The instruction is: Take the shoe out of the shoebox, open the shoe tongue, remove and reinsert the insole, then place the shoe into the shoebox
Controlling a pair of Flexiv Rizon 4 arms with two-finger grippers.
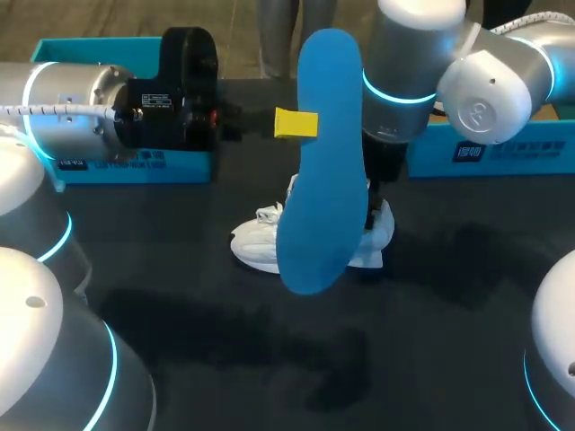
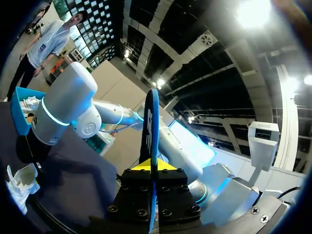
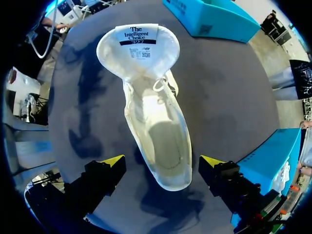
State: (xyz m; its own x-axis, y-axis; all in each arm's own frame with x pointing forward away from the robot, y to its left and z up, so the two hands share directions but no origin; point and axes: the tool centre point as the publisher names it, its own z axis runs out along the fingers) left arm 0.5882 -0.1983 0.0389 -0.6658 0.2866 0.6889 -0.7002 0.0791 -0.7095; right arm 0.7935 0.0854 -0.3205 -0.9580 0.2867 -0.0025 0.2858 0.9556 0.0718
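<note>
Dark tabletop (image 1: 449, 269) carries the white shoe (image 3: 156, 131), its tongue folded open, directly under the right gripper (image 3: 162, 163), whose fingers stand spread wide and clear of it. Higher up, the left gripper (image 1: 296, 123) pinches the blue insole (image 1: 323, 162) upright.

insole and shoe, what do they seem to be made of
The insole is likely foam: matte blue, no sheen, thin, yet keeps its shape held upright. The shoe is white, perhaps synthetic leather or mesh outside, hard to tell; the lining looks like pale cloth, and the soft tongue is folded back.
</note>
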